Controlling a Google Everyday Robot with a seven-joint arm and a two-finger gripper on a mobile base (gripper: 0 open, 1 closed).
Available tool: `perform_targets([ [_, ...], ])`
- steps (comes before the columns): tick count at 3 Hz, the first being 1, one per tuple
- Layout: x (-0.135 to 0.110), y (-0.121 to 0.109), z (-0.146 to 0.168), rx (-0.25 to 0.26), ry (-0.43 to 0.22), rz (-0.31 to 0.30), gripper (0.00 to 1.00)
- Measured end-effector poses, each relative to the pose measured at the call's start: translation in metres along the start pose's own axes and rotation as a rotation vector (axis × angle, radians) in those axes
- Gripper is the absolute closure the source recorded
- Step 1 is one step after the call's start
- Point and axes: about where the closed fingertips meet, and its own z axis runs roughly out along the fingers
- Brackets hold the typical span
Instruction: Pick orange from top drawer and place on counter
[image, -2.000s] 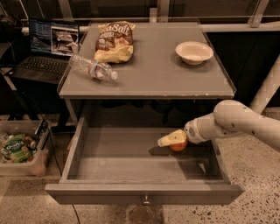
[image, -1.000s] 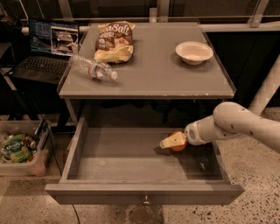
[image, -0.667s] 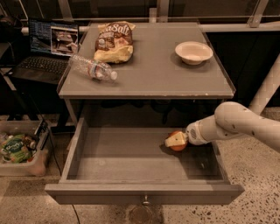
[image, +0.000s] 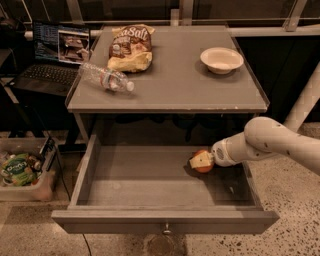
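The top drawer (image: 150, 220) is pulled wide open below the counter (image: 175, 75). The orange (image: 205, 167) lies on the drawer floor at the right, near the back. My gripper (image: 200, 160) reaches in from the right on the white arm (image: 270, 142). Its cream fingers (image: 199, 160) cover the orange's front and top, closed around it. The orange still sits low in the drawer, partly hidden by the fingers.
On the counter are a chip bag (image: 130, 47) and a lying plastic bottle (image: 106, 77) at the left, and a white bowl (image: 221, 59) at the back right. A laptop (image: 55, 55) and a bin of items (image: 22, 170) stand to the left.
The gripper's fingers have drawn in to the right and closed around the orange. The arm and the orange have hardly moved.
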Motion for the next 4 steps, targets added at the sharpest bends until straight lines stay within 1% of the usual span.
perform_targets([
  [1,0.0,0.0,0.0,0.0,0.0,0.0,1.0],
  [2,-0.001,0.001,-0.002,0.0,0.0,0.0,1.0],
  [3,-0.007,0.013,-0.008,-0.064,-0.007,-0.059,1.0],
  [4,-0.017,0.029,-0.038,-0.146,-0.047,-0.144,1.0],
])
